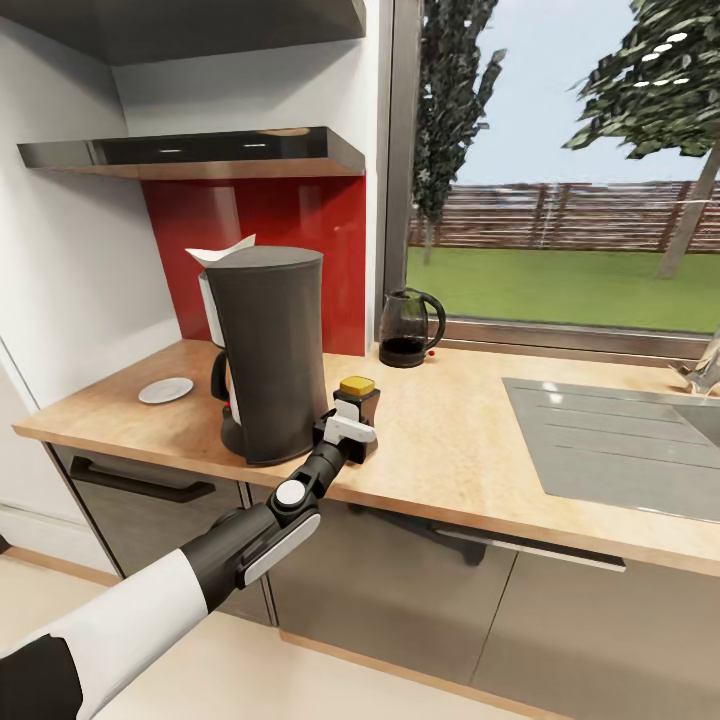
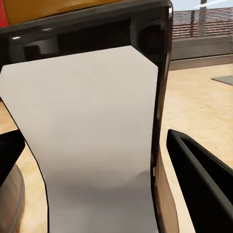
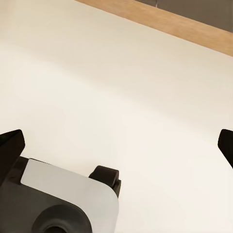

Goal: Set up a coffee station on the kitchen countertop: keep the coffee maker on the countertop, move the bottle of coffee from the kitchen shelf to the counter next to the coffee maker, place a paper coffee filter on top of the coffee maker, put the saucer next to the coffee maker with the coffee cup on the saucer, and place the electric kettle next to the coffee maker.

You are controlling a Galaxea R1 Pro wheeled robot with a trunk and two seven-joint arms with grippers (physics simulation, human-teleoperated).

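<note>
The left pincer pinches the bottle of coffee near the countertop's front edge — the coffee maker just beside it, bare wood on its other side. The right pincer's fingertips stand spread over the floor.

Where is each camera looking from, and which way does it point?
Head view: up on the robot's head, looking down at the wooden countertop; the left arm reaches in.
Left wrist view: near the left end effector, close on the dark yellow-lidded coffee bottle; black fingers show.
Right wrist view: on the right arm, facing the pale floor; dark fingertips show.
Shared: head and left wrist both see the bottle.
</note>
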